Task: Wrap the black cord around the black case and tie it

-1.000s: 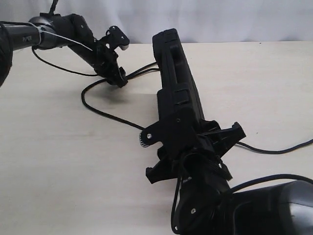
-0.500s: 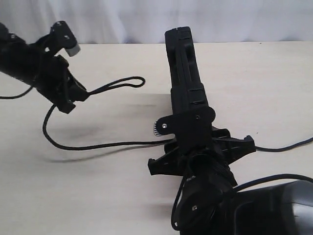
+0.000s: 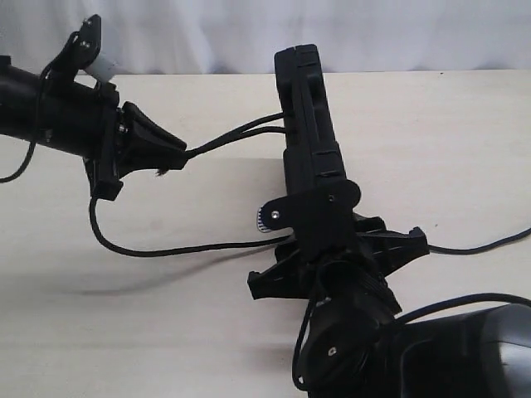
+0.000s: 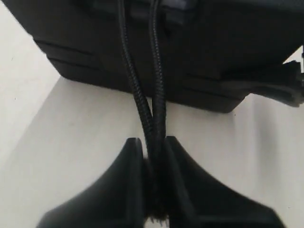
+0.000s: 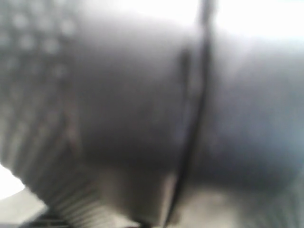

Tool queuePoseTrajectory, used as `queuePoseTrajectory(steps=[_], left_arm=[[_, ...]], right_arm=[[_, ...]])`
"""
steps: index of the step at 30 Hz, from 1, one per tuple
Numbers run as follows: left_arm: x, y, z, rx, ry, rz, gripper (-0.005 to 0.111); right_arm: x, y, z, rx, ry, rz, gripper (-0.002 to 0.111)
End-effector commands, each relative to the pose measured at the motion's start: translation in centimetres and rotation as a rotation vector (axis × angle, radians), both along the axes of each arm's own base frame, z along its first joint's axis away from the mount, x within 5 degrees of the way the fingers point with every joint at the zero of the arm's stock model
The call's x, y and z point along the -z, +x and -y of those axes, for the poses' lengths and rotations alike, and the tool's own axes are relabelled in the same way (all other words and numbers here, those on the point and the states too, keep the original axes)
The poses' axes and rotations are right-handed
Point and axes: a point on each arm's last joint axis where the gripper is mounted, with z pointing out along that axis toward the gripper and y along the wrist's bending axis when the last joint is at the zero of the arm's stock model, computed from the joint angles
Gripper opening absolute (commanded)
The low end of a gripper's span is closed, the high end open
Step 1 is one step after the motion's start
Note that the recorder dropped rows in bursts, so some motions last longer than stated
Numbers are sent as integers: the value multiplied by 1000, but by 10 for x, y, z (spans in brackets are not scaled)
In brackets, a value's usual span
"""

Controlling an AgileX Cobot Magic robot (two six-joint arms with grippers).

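Observation:
The black case [image 3: 307, 124] stands on its long edge, running away from the near end, where my right gripper [image 3: 328, 225] is shut on it. My left gripper [image 3: 178, 155], to the left of the case, is shut on the black cord [image 3: 236, 133]. Two strands run loosely from it to the case's side. In the left wrist view both strands of the cord [image 4: 142, 104] leave the left gripper [image 4: 154, 147] and climb over the case [image 4: 213, 47]. More cord sags from the left gripper to the case's near end. The right wrist view is blurred: dark case [image 5: 118, 95], thin cord [image 5: 192, 123].
The pale table [image 3: 431, 149] carries more of the black cord [image 3: 473, 249] at the right edge, and a cable [image 3: 448, 305] arcs by the right arm's base. My left arm [image 3: 41, 108] reaches in from the left. A white backdrop closes the far side.
My left gripper has moved right, toward the case, with the cord in it. The loop that hung free half a second ago now reaches loosely to the case's side. The case has shifted slightly.

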Motion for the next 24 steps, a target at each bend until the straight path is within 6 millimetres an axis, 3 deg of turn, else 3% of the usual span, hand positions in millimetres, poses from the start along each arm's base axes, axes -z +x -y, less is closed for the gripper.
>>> queuePoseTrajectory(steps=[1,4,7,10,13,16,21,24], left_arm=[[0,-3,20,96,-25,73,0],[5,3,48,39,96,169,0],[3,7,51,2,86,204,0],[26,10,62,89,-42,126,0],[28,16,62,19,-75,110,0],[28,16,62,19,-75,110,0],[29,18,60,-4,-52,115,0],[29,18,60,-8,-48,116,0]], right_arm=[[12,-6,-8,-71,66,-125,4],[12,-7,-8,-99,34,-136,4],[13,-8,-10,-150,-8,-152,4],[15,-10,-13,-223,-44,-183,4],[16,-10,-13,-257,-87,-188,6],[16,-10,-13,-273,-105,-189,23],[16,-10,-13,-271,-106,-187,79],[15,-10,-13,-274,-110,-188,83]])
